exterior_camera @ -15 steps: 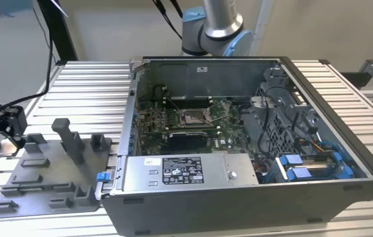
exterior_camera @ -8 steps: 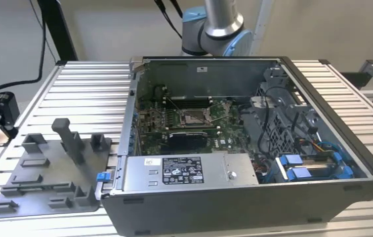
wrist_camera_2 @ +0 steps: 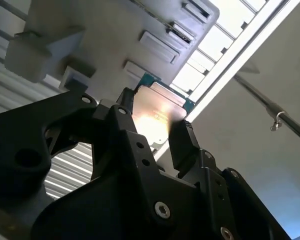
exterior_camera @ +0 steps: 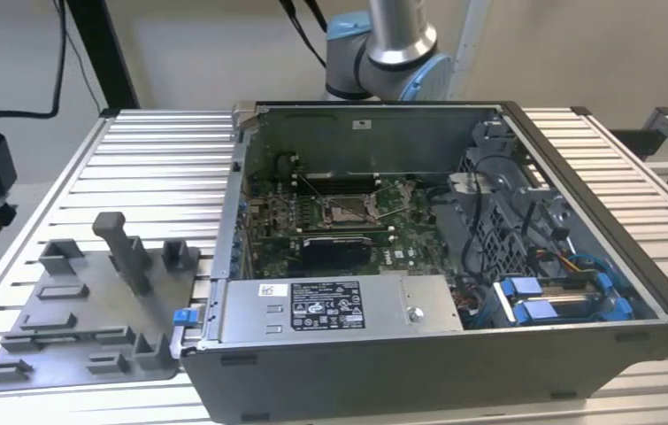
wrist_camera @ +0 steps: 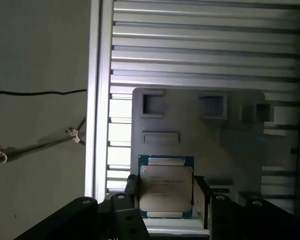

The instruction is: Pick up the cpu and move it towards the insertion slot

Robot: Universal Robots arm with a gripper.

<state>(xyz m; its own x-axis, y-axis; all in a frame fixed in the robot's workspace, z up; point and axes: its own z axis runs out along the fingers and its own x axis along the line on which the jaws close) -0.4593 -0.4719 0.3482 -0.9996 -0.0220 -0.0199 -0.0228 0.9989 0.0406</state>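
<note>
I have the cpu sitting squarely between the fingers, which are clamped on its two opposite edges. Its pale metal lid faces the first wrist camera and its green border shows above and below. In the second wrist view the gripper holds the same chip at its tips, with glare washing across the lid. My landmark is the grey fixture plate. The chip hangs over the plate's near edge and is lifted well clear of the surface. The plate's shallow rectangular recesses lie beyond the chip, and the ribbed tabletop runs on past the plate. In the exterior view the fixture plate lies flat on the tabletop with a tall upright post and several lower blocks standing on it. Just beside the plate, on the exterior view's right, stands the open computer case. The case's side wall rises between the plate and the insertion slot, which sits on the motherboard deep inside. A grey metal box with a white label lies along the case's near edge.
</note>
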